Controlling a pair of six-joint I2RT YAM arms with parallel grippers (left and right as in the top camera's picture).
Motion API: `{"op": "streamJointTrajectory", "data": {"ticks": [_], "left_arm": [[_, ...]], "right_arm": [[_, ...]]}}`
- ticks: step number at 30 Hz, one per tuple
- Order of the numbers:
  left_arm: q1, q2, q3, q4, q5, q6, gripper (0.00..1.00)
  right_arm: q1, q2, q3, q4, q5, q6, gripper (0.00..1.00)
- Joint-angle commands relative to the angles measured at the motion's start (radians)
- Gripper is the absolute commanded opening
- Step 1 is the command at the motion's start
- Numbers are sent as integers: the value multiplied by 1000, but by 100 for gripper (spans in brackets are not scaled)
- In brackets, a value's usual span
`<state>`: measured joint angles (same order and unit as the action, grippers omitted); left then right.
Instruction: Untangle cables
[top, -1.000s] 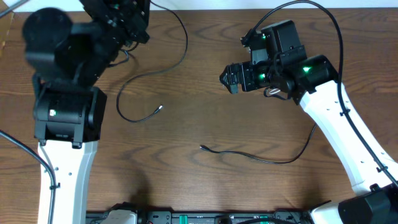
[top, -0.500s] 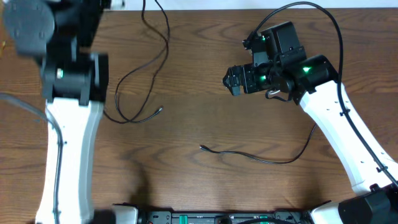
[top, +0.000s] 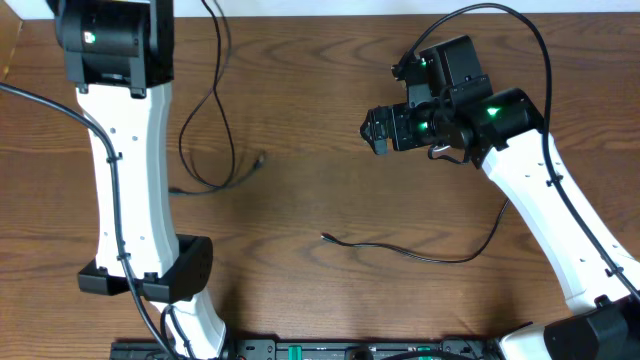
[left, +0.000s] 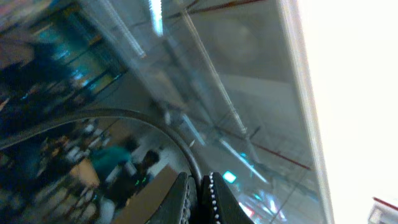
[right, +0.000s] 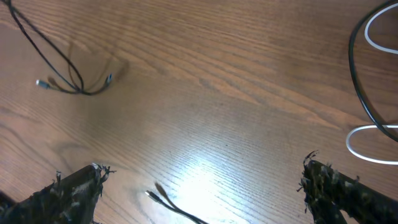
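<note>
- While the left arm (top: 125, 150) stretches up the worktop (top: 320, 80) and out past the top edge of the overhead view, taking its tool out of sight, the raised black cable (top: 221, 50) drops from that same edge. It ends in a loop lying just beside the arm.
- Overhead too, the flat black cable (top: 400, 250) lies nearer the front, well apart from the loop. The right tool (top: 368, 130) hovers over mid-worktop and touches neither cable.
- In the left wrist view, blurred ceiling lights (left: 155, 15) fill the background. The left tool (left: 199, 186) is pressed together, clamped on the raised black cable (left: 112, 115), which arcs off to the left.
- In the right wrist view, the right tool (right: 205, 186) stands spread wide with nothing between its fingers (right: 74, 190). The loop of the raised black cable (right: 68, 68) lies far left on the wood. One plug end of the flat black cable (right: 155, 196) sits low between the fingers.
</note>
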<state>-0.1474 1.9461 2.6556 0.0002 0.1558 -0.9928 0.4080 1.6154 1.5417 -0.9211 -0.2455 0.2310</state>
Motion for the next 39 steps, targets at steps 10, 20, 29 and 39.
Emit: {"op": "streamJointTrajectory", "data": {"ticks": [10,20,29,39], "left_arm": [[97,49,20,-370,-132,283,7],[402,213,3,-566,-207,586,8],[591,435,3,-670,-325,686,89],[646,471,2,-762,-325,685,92]], "right_arm": [[4,8,-2,-26,7,8,99],[5,8,-2,-43,8,9,99],[5,8,-2,-48,8,46,99],[5,8,-2,-40,8,46,99]]}}
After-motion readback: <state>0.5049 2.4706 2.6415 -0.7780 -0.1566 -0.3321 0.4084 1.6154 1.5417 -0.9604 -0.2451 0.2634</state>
